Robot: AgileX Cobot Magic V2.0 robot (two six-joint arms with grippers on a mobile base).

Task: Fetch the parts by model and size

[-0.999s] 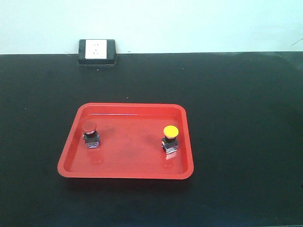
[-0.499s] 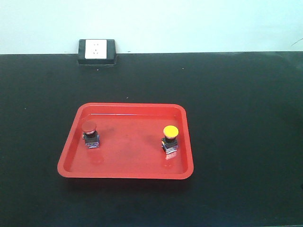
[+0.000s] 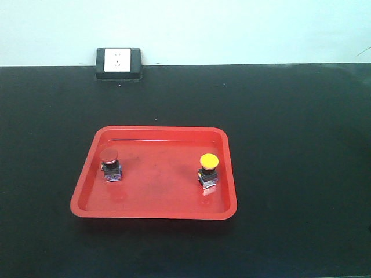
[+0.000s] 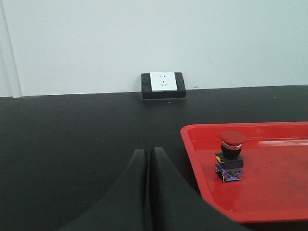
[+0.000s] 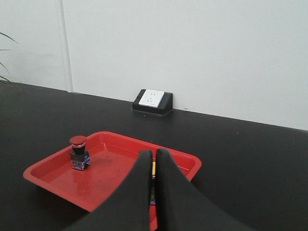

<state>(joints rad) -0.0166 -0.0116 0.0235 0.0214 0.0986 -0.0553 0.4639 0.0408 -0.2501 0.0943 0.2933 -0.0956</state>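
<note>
Two parts stand upright in a red tray (image 3: 162, 179) on the black table. The red-capped switch (image 3: 110, 165) is at the tray's left and the yellow-capped switch (image 3: 208, 171) at its right. Neither gripper shows in the front view. In the left wrist view my left gripper (image 4: 147, 151) is shut and empty over bare table, left of the tray (image 4: 279, 192) and the red-capped switch (image 4: 232, 156). In the right wrist view my right gripper (image 5: 154, 153) is shut and empty, short of the tray (image 5: 125, 140). Its fingers hide the yellow-capped switch (image 5: 153, 169) except for a sliver. The red-capped switch (image 5: 79, 153) stands far left.
A black-housed white wall socket (image 3: 119, 62) sits at the table's back edge against the pale wall, also seen as the socket (image 4: 163, 84) and socket (image 5: 153, 101) from the wrists. Black tabletop surrounds the tray on all sides. Plant leaves poke in at the far left (image 5: 6, 43).
</note>
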